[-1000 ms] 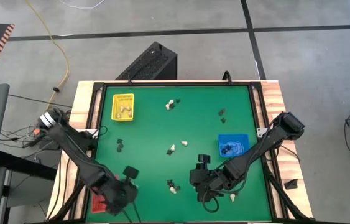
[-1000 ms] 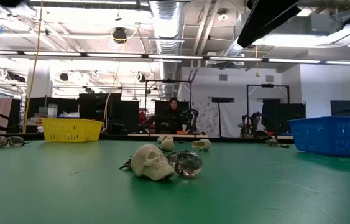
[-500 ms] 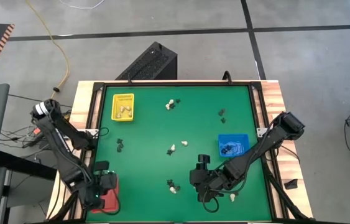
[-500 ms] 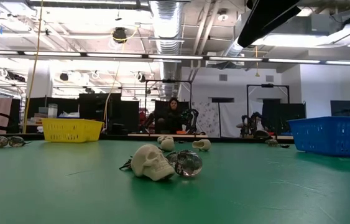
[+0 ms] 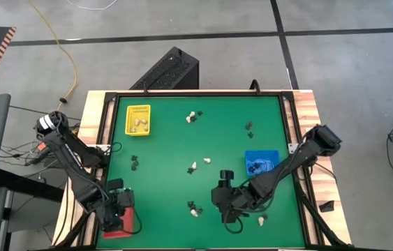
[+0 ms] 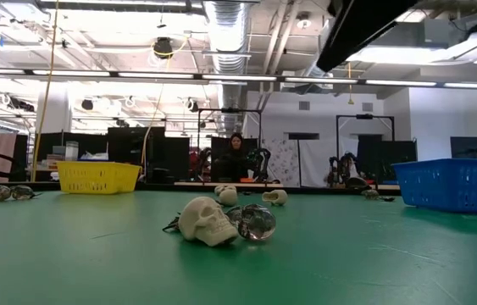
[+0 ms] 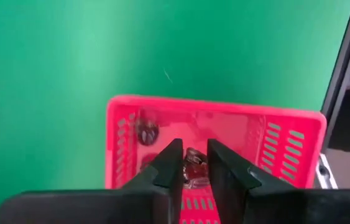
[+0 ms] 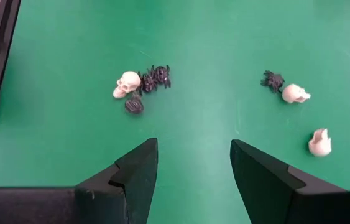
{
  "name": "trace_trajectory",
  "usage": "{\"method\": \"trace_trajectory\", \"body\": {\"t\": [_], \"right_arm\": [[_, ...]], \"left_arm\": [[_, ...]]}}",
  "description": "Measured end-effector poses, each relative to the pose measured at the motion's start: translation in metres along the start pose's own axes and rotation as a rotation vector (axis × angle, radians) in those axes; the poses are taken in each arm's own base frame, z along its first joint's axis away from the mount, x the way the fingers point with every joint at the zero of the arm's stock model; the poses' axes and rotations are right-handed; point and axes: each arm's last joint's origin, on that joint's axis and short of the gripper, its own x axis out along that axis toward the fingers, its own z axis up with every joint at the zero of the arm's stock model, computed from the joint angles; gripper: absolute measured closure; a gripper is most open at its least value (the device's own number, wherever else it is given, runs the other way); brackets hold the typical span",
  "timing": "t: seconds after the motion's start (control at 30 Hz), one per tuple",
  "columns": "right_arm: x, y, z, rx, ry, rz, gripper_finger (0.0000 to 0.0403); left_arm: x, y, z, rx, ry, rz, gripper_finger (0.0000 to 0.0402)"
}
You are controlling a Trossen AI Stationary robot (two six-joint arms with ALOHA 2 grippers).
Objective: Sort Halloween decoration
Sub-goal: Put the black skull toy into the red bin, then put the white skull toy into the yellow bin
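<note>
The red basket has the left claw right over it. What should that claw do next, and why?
Probably open and let go. The left gripper hangs over the red tray, its fingers pinching a small clear trinket above another trinket already lying inside.

Left claw (image 5: 114,213) swung from beside the red tray (image 5: 128,224) toward 9 o'clock, now over it. Right claw (image 5: 222,197) nudged slightly toward 12 o'clock.
</note>
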Motion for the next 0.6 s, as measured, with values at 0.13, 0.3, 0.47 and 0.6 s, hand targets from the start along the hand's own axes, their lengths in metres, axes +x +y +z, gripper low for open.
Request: {"method": "trace_trajectory", "body": {"t": [0.13, 0.3, 0.47, 0.6], "right_arm": [[0.007, -0.018, 0.007, -0.065, 0.019, 0.013, 0.0171], [0.017, -0.055, 0.019, -0.124, 0.044, 0.027, 0.0171], [0.008, -0.103, 0.032, -0.172, 0.015, -0.015, 0.0176], [0.004, -0.157, 0.042, -0.128, -0.028, -0.069, 0.0189]], "left_arm": [[0.0, 0.001, -0.001, -0.051, 0.001, 0.013, 0.0297], [0.0, 0.002, 0.004, 0.047, -0.033, 0.023, 0.0241], [-0.002, 0.008, 0.027, 0.296, -0.48, 0.283, 0.0225], [0.016, 0.031, 0.064, 0.427, -0.604, 0.411, 0.0233]]}}
